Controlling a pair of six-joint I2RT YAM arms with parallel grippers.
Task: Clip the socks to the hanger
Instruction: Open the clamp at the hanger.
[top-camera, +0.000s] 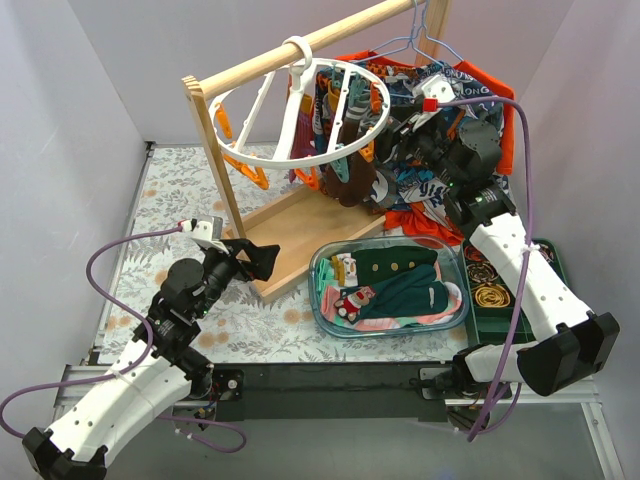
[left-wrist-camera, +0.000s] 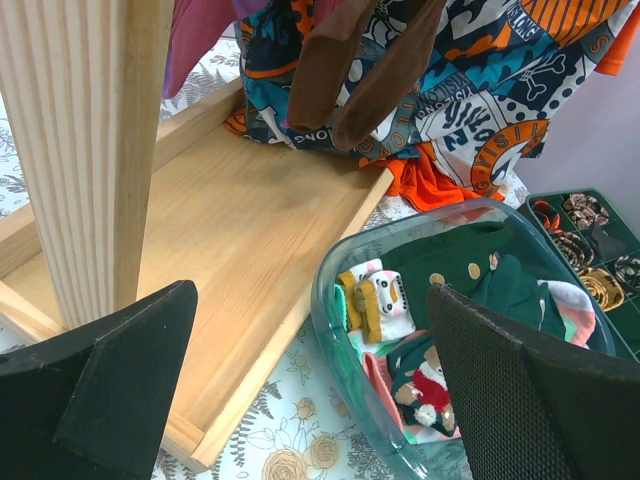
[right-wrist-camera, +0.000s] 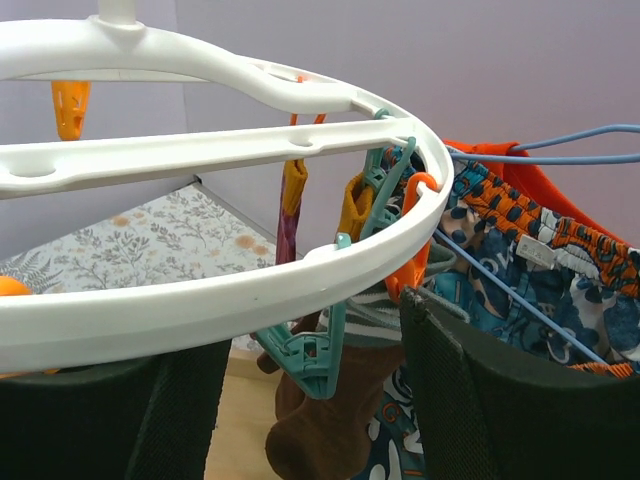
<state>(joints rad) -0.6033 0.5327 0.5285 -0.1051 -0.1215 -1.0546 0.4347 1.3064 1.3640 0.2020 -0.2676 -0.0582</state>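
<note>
Socks (top-camera: 400, 268) lie in clear tub (top-camera: 322, 262), table centre: soft, light, floppy, so pinch at cuff. Left gripper (left-wrist-camera: 310, 310) spread wide, empty. Right gripper (right-wrist-camera: 310, 345) parted, nothing held, just under hanger (right-wrist-camera: 200, 300) ring w/ pegs.

A robot lab booth: bare walls (top-camera: 70, 100) box in a floral-clothed table (top-camera: 180, 180), left arm (top-camera: 110, 400) and right arm (top-camera: 530, 290) bolted at its edge beside a wooden rack (top-camera: 300, 225).

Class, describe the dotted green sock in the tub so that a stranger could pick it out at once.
Find the wooden rack base in the middle of the table; a clear plastic tub sits just to its right. At the tub's far edge lies the dark green sock, the only one with yellow dots, next to a teal sock with a red and white figure.
</note>
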